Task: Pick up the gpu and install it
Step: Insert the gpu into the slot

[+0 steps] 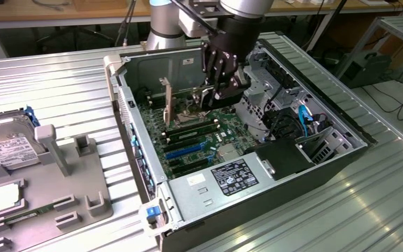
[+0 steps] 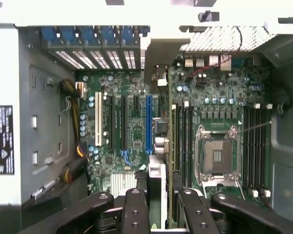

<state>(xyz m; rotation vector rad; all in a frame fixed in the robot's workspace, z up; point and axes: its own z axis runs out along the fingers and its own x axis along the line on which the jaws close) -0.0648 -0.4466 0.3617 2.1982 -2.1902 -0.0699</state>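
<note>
**Item: gpu, held in the claw over the open case**

Wrist view: I log the gripper [image 2: 162,207] pinching the gpu [image 2: 156,190], which I see edge-on with one black finger [image 2: 135,209] on each side of it. The card runs nearly in line with the blue slot [image 2: 148,124] on the motherboard [image 2: 132,141]. It lies just beside that slot, on the side of the CPU socket [image 2: 217,156], and I cannot tell how high it hangs above the board. Exterior view: the gripper reaches down inside the computer case [image 1: 152,65], above the motherboard and farther from the camera than the blue slot. The card at its tips is hard for me to make out there. A hard drive [image 1: 6,144] rests against a grey fixture [image 1: 69,178], well apart from the blue slot, outside the case on the exterior view's left.
</note>
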